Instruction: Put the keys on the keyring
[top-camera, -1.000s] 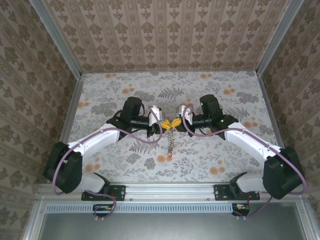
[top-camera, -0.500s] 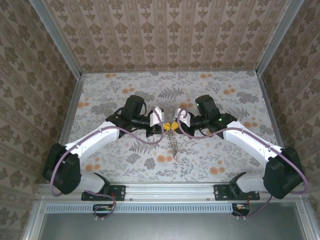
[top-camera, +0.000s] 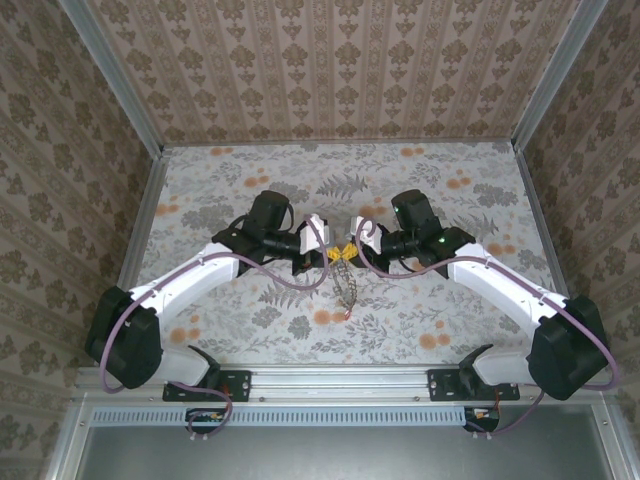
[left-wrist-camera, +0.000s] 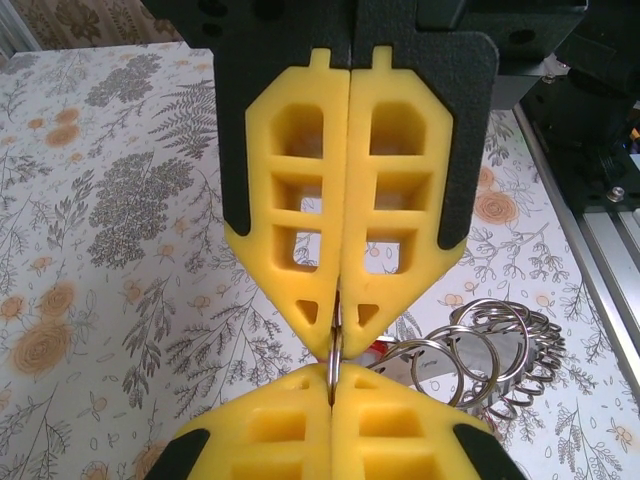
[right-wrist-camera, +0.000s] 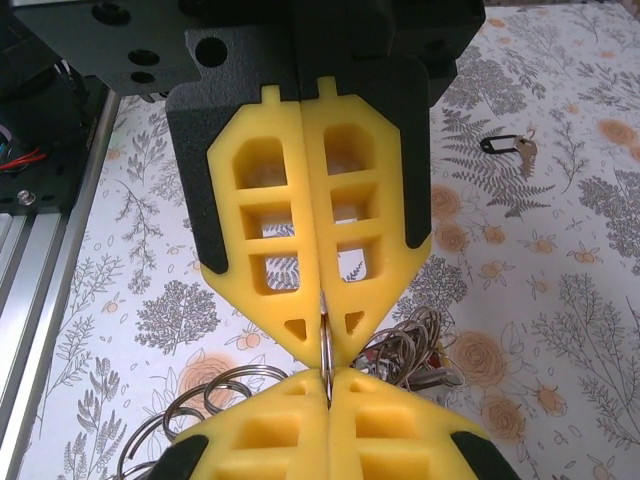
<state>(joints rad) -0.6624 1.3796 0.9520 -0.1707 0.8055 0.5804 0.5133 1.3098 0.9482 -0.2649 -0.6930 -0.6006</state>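
Observation:
My left gripper (top-camera: 333, 255) and right gripper (top-camera: 352, 251) meet tip to tip above the middle of the table. Both are shut on the same thin metal keyring (top-camera: 343, 253). In the left wrist view the keyring (left-wrist-camera: 335, 355) stands edge-on, pinched in my left gripper (left-wrist-camera: 333, 378) at the bottom and in the right gripper (left-wrist-camera: 340, 325) facing it. The right wrist view shows the same grip: keyring (right-wrist-camera: 325, 340), right gripper (right-wrist-camera: 326, 380), left gripper (right-wrist-camera: 325, 335). A bunch of small rings and keys (top-camera: 346, 290) hangs below, with a red piece (left-wrist-camera: 378, 348) in it.
Shiny split rings (left-wrist-camera: 500, 340) dangle beside the fingers, also as loops (right-wrist-camera: 200, 400) in the right wrist view. One loose key with a dark loop (right-wrist-camera: 515, 147) lies on the floral table (top-camera: 450, 190). The aluminium rail (top-camera: 340, 378) runs along the near edge.
My left gripper's jaws have closed fully on the keyring. Both grippers shifted slightly, and the hanging bunch swung and gathered a little under them.

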